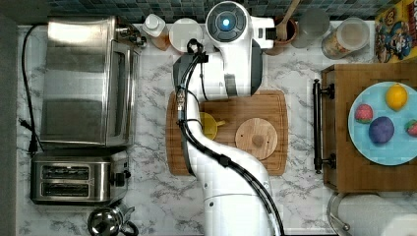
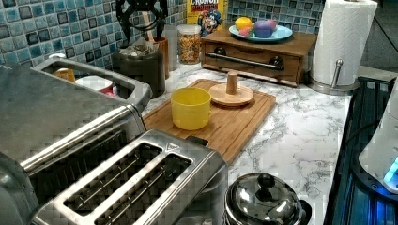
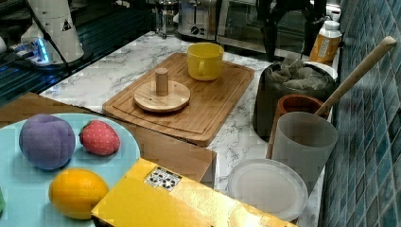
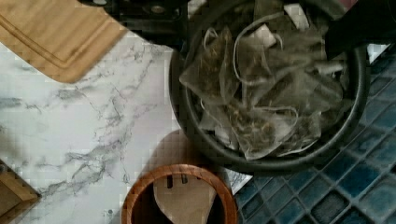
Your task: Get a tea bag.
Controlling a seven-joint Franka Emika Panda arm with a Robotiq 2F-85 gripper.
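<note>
Whitish-grey tea bags are lying heaped in a dark round canister, just beside a brown holder with a wooden spoon. Black gripper is hovering above the canister; its fingers are parted.

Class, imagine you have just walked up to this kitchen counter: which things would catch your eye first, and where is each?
The yellow mug stands on the wooden cutting board, beside the round wooden lid. Against the tiled wall, a dark jar sits open, heaped with tea bags. A pale blue plate of toy fruit rests on a wooden box.
</note>
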